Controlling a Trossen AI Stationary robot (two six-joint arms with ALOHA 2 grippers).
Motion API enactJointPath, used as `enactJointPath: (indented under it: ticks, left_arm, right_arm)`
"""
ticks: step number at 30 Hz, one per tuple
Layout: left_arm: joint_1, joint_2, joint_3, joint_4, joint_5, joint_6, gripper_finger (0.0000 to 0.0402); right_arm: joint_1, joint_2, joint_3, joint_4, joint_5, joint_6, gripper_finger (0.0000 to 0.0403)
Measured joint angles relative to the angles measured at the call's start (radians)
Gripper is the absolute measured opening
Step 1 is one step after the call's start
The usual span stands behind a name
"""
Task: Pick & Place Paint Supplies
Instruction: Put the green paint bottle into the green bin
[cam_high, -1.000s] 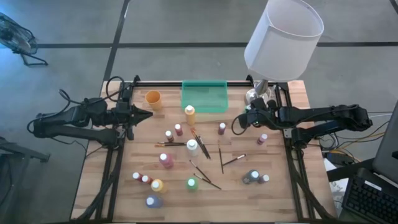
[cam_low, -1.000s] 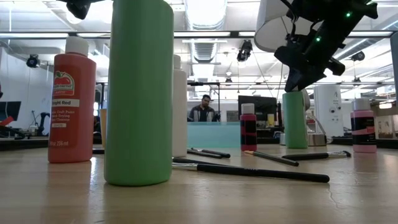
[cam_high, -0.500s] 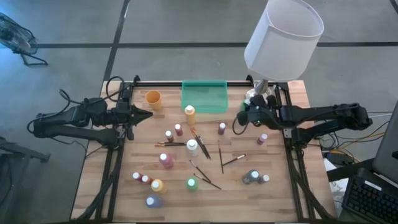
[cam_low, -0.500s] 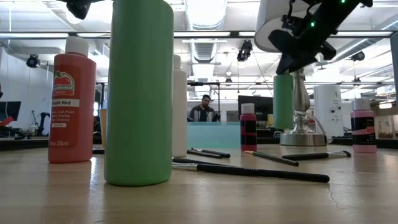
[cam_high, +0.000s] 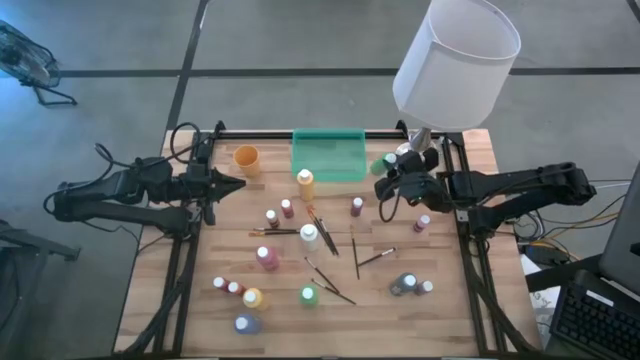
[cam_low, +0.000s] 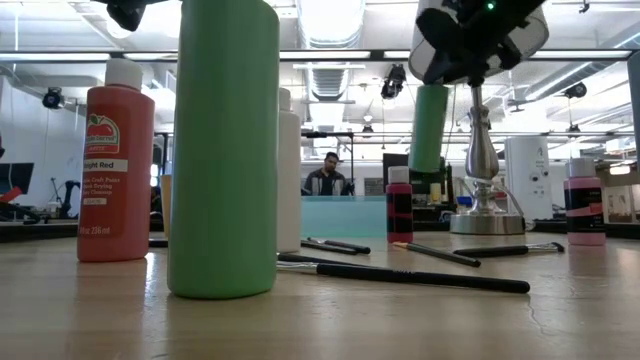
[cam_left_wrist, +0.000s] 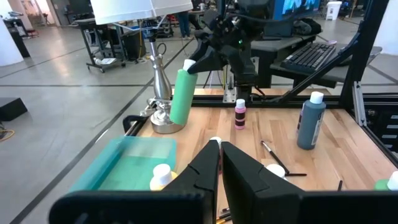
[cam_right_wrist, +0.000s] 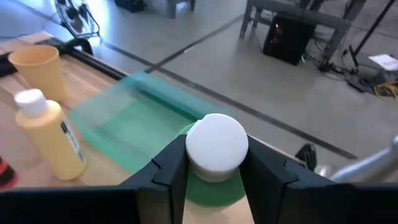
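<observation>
1. Right gripper (cam_high: 386, 181) clamped at the white-capped neck of a green paint bottle (cam_low: 430, 128), which hangs upright, clear of the table (cam_high: 450, 320), between the green tray (cam_high: 328, 155) and the lamp base (cam_low: 484, 222).
2. Left gripper (cam_high: 238, 184) shut and empty, parked near the table's left edge, just beside the orange cup (cam_high: 247, 158).
3. Open wood lies between tray and carried bottle; the tray interior holds nothing visible.
4. Remaining paint bottles (cam_high: 309, 236) and paintbrushes (cam_high: 355, 257) crowd the table's middle and near side, the closest being a pink-red bottle (cam_high: 357, 206) below the right gripper.
</observation>
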Motion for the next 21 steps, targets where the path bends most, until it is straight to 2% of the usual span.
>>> enactJointPath:
  ticks: [9, 21]
  left_arm:
    - [0.000, 0.001, 0.000, 0.000, 0.000, 0.000, 0.0023]
    - [0.000, 0.002, 0.000, 0.000, 0.000, 0.000, 0.0023]
  right_arm:
    - [-0.002, 0.138, 0.039, 0.227, 0.001, -0.147, 0.0111]
    - [-0.071, 0.385, 0.190, 0.310, 0.039, -0.133, 0.0111]
